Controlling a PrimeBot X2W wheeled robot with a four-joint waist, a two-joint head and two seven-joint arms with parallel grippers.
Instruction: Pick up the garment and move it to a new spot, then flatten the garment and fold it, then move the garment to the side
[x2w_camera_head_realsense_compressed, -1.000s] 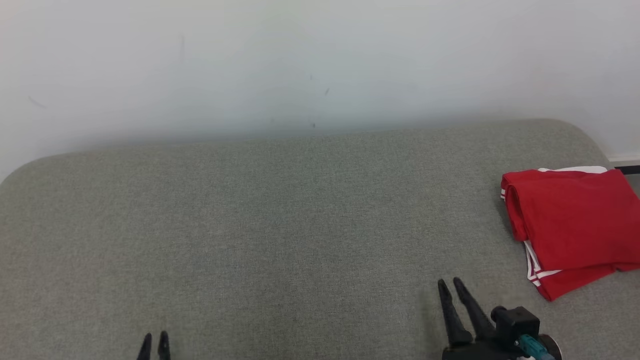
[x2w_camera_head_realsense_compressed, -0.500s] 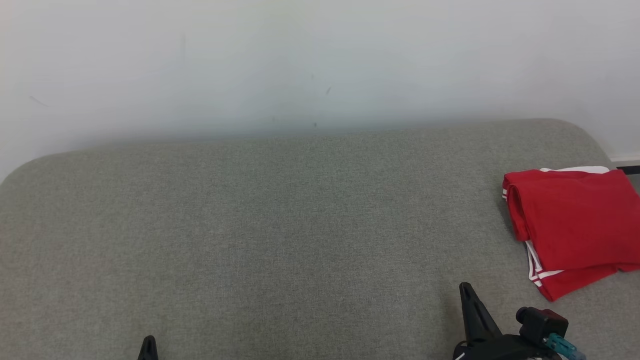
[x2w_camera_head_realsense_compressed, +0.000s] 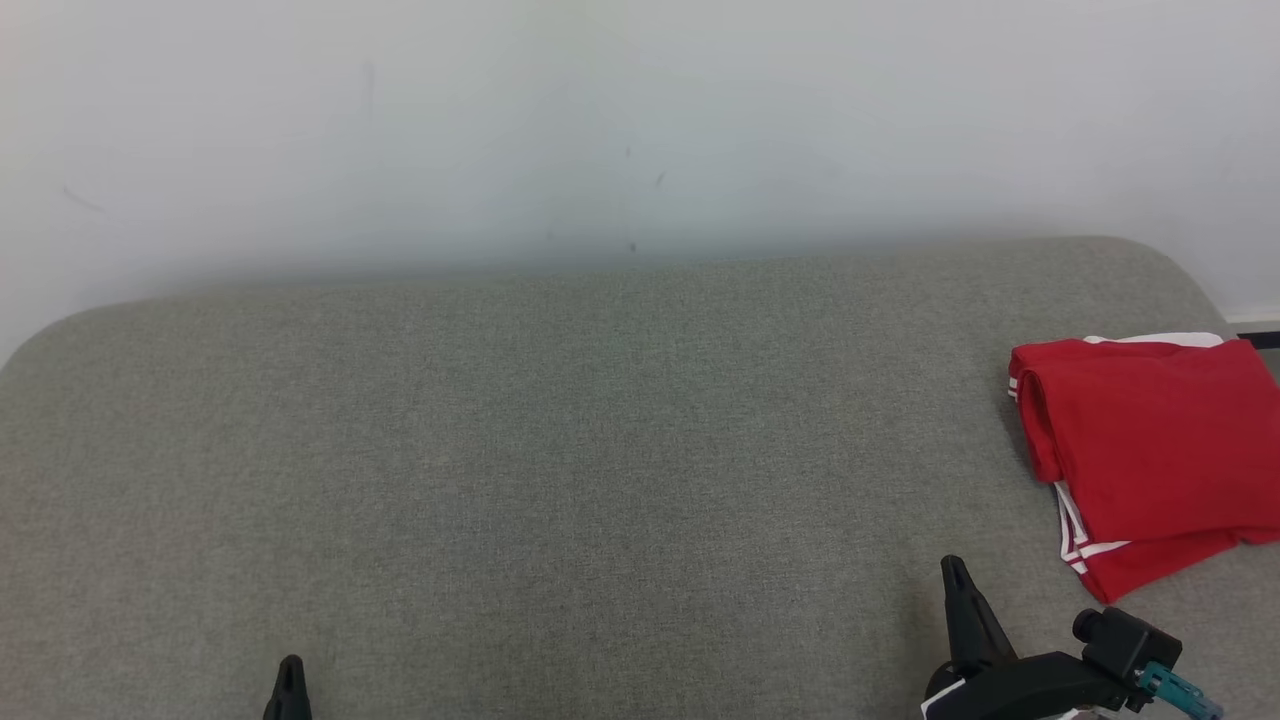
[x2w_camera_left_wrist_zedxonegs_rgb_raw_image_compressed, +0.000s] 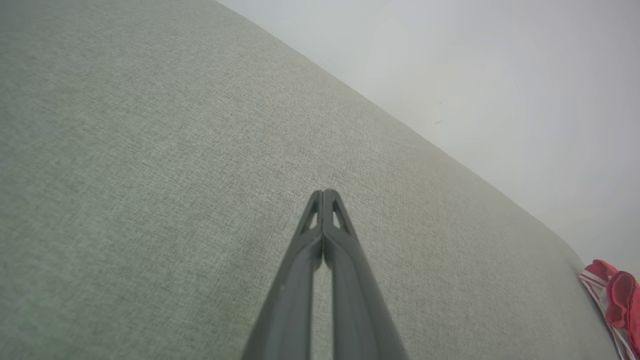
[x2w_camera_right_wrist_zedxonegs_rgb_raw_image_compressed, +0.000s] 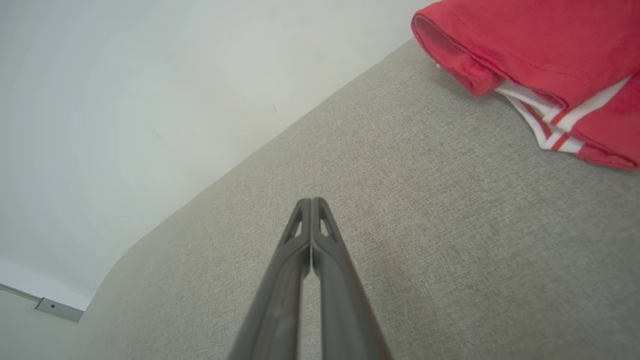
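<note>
A folded red garment (x2w_camera_head_realsense_compressed: 1150, 450) lay at the table's (x2w_camera_head_realsense_compressed: 600, 450) right edge. The right gripper (x2w_camera_right_wrist_zedxonegs_rgb_raw_image_compressed: 311, 201) sat near it, the left gripper (x2w_camera_left_wrist_zedxonegs_rgb_raw_image_compressed: 324, 192) well apart, both jaws pressed together, empty.

The red garment (x2w_camera_head_realsense_compressed: 1150, 440) with white-striped trim lies folded in a flat, slightly skewed rectangle at about three o'clock on the grey fabric surface (x2w_camera_head_realsense_compressed: 600, 450), at its edge.

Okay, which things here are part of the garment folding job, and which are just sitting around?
Part of the job:
- red garment, folded, on the robot's right
- left gripper, shut, empty
- right gripper, shut, empty

Just there:
- grey cushion under the garment
- white wall behind it
</note>
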